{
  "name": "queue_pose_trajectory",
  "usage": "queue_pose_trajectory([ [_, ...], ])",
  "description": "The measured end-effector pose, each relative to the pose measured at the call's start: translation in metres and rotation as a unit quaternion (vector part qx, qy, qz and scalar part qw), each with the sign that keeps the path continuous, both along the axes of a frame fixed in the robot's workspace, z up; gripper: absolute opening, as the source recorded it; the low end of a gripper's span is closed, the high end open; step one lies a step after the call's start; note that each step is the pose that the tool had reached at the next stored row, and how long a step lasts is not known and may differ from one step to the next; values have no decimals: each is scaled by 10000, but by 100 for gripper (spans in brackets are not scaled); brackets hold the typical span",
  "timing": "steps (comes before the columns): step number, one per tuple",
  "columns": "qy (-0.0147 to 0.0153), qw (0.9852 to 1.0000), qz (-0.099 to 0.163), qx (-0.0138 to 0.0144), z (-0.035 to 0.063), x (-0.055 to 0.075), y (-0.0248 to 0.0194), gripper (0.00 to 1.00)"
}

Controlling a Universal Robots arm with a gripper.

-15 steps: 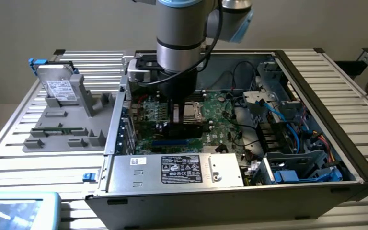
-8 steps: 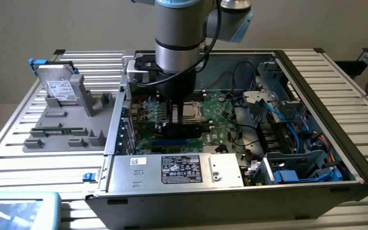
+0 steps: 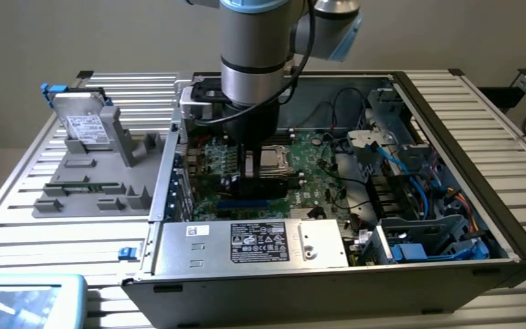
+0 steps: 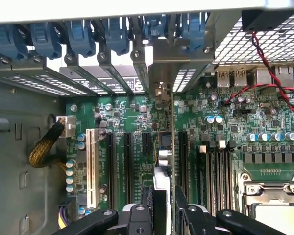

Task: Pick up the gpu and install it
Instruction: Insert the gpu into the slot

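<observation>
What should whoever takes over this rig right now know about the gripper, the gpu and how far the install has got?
Gripper: shut on the gpu, lowered inside the open computer case.
Gpu: held on edge above the expansion slots of the motherboard, with its bracket end toward the case's rear wall.
Done: the card is picked up and is inside the case.
Left: the card is not yet released. Whether it is fully seated in a slot cannot be told.

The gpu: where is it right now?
The gpu is held on edge by the gripper inside the open computer case, toward the exterior view's left, over the green motherboard and its expansion slots, with the processor socket alongside.
</observation>
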State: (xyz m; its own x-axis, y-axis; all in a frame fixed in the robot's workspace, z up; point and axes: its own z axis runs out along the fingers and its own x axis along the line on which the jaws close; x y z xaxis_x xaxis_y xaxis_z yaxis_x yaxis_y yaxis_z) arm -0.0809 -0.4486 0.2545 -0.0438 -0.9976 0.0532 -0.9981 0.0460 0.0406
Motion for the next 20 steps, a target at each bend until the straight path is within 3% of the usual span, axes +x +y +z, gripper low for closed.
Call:
queue_pose_trajectory([
  [4,-1,10000,0,12,-2,-1,-34,28],
  [20,0,10000,-11,12,-12,-28,-26,28],
])
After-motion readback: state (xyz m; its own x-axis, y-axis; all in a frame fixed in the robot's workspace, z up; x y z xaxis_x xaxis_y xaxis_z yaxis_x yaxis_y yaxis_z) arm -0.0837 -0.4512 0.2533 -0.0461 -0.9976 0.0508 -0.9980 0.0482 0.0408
